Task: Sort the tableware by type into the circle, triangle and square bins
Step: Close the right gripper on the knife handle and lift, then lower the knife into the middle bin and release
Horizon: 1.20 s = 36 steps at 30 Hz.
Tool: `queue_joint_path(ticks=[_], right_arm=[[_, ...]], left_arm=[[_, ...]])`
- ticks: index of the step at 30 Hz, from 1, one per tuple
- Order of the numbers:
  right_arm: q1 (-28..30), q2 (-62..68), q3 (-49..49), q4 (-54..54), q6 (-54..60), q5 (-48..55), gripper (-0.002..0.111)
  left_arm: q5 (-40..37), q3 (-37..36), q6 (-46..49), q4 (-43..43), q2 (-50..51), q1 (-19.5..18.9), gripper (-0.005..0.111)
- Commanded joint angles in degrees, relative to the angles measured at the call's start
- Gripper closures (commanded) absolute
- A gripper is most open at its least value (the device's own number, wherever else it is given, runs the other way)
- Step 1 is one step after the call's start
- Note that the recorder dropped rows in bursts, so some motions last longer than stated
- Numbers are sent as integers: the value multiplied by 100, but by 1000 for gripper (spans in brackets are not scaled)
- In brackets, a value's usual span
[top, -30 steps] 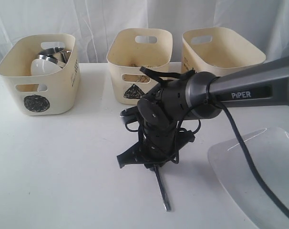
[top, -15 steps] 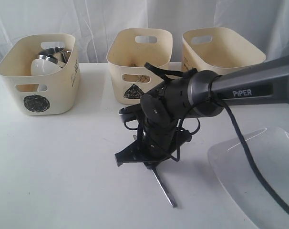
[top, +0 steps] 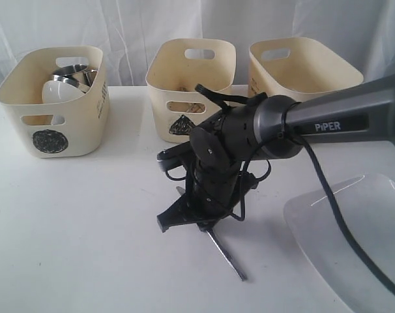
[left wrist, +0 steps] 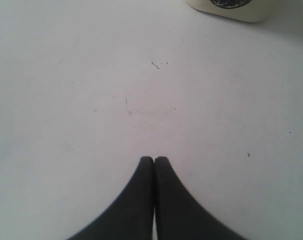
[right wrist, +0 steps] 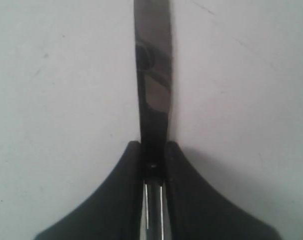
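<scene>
Lower right of the exterior view, nearest: large white squarish plate (top: 373, 215) flat on the white table (top: 87, 228), a black cable crossing in front of it. Lower centre: narrow flat steel utensil (top: 230, 259), slanting down toward the bottom edge; which piece of cutlery, cannot tell. Its middle is pinched in the right gripper (right wrist: 152, 146), fingers closed tight on both flat faces of the steel. Whether the lower tip touches the table, cannot tell. Left gripper (left wrist: 154, 160) shows only in its own wrist view: fingertips pressed together, nothing between them, over the table. Far row along the top of the exterior view, three cream bins. Upper left, circle-marked bin (top: 54, 130) holding a white bowl (top: 59, 92) and steel vessels (top: 73, 72). Top centre, triangle-marked bin (top: 191, 72), just behind the right arm. Upper right, third bin (top: 302, 72), its symbol not readable.
</scene>
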<state>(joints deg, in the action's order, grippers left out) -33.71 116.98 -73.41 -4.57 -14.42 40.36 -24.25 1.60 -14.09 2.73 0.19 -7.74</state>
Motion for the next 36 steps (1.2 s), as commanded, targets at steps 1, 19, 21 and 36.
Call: queue_joint_path(ticks=[1, 19, 21, 36], right_arm=[[20, 180, 90, -8, 131, 308, 108], [79, -547, -65, -53, 131, 174, 108], [79, -612, -115, 0, 131, 203, 108], [1030, -1433, -871, 3025, 2207, -327, 108]], left_arm=[[-320, -53, -5, 64, -19, -12, 106], [-320, -53, -5, 64, -19, -12, 106], [-320, -53, -5, 64, -19, -12, 106], [-320, -53, -5, 64, -19, -12, 106]])
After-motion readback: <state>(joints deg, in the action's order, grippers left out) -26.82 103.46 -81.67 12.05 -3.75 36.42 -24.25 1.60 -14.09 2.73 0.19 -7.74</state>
